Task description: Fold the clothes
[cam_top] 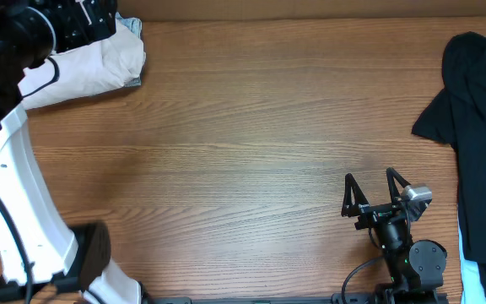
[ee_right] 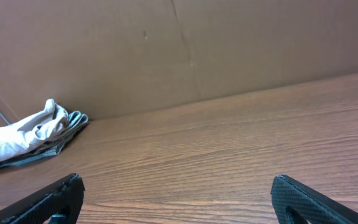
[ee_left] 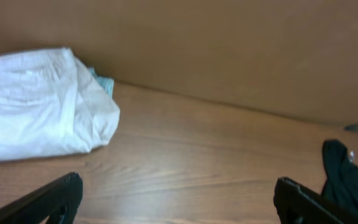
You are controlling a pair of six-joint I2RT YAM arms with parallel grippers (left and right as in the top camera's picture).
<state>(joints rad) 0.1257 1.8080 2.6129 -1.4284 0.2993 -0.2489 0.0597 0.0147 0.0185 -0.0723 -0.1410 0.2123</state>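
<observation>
Lying folded at the far-left corner of the brown wooden table [cam_top: 243, 127], pale beige cotton shorts [cam_top: 91, 63] sat on light-blue denim shorts [ee_left: 104, 84]. Crumpled black garment [cam_top: 475, 127] lay at the right edge. Left gripper [ee_left: 178, 185] hovered near the beige shorts, jaws wide, empty. Right gripper [cam_top: 369, 176] was spread wide, empty.

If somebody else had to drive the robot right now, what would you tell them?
Left gripper: open, empty, beside the beige shorts.
Right gripper: open, empty, over the table near its front edge.
Done: the beige shorts look folded in the far left corner, with some light-blue cloth peeking out, seemingly from under them.
Left: the black garment lies crumpled at the right edge and needs folding.
</observation>
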